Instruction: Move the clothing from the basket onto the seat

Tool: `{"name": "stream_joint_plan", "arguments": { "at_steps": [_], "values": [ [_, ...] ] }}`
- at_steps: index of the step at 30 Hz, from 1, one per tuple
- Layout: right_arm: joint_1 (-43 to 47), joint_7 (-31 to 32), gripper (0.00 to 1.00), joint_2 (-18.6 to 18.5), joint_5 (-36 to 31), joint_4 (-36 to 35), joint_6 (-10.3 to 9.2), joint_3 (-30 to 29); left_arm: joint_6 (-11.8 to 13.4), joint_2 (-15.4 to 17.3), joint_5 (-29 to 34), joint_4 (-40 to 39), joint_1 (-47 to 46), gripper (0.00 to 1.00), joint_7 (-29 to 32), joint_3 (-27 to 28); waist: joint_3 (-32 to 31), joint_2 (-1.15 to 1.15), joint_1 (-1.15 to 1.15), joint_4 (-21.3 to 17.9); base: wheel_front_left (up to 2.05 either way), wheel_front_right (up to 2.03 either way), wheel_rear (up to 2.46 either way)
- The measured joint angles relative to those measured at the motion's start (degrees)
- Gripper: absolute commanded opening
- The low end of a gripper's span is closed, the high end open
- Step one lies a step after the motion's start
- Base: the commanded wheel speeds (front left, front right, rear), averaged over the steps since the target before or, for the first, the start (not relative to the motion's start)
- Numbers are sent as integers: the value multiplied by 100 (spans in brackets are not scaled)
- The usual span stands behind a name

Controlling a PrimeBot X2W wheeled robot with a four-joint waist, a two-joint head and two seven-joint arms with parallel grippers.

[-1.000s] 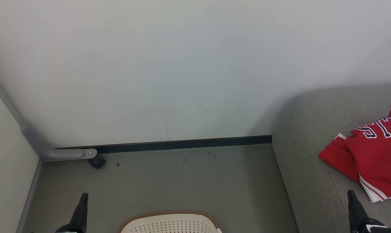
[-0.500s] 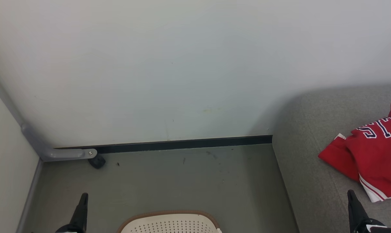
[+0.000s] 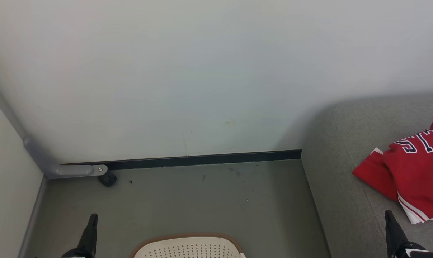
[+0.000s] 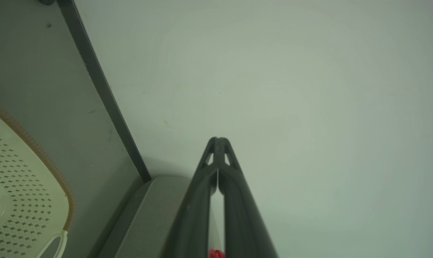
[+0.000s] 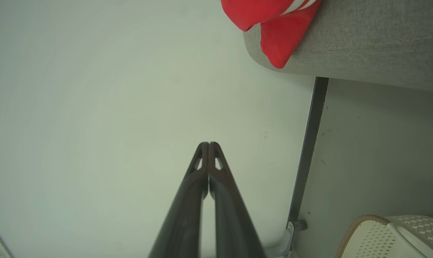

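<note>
The red jersey [image 3: 417, 168] lies crumpled on the grey seat [image 3: 342, 150] at the right of the head view. Its dark, white-edged lettering faces up and its white-striped hem lies toward the near edge. A plain red fold spreads from its left side; I cannot tell whether that is a second garment. In the right wrist view the red cloth reaches the seat's rounded edge.

The cream basket [image 3: 187, 235] stands on the grey-green floor [image 3: 209, 197] at the bottom middle, with its brown rim and perforated wall showing. It is left of the seat and well apart from the jersey.

The left claw [image 3: 93, 217] points up at the lower left, beside the basket. Its wrist view shows the two dark fingers pressed together at the tips, holding nothing. The right claw [image 3: 388, 213] rises at the lower right in front of the seat, near the jersey's hem, and is likewise closed tip to tip and empty.

Behind is a pale wall [image 3: 202, 71] with a dark skirting strip [image 3: 202, 159].
</note>
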Motion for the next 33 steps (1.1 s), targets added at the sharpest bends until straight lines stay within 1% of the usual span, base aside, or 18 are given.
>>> {"name": "stream_joint_plan", "arguments": {
  "at_steps": [33],
  "values": [
    [0,0,0,0,0,-2,0,0,0,-1,0,-1,0,0,0,0,1,0,0,0,0,0,0]
  ]
}}
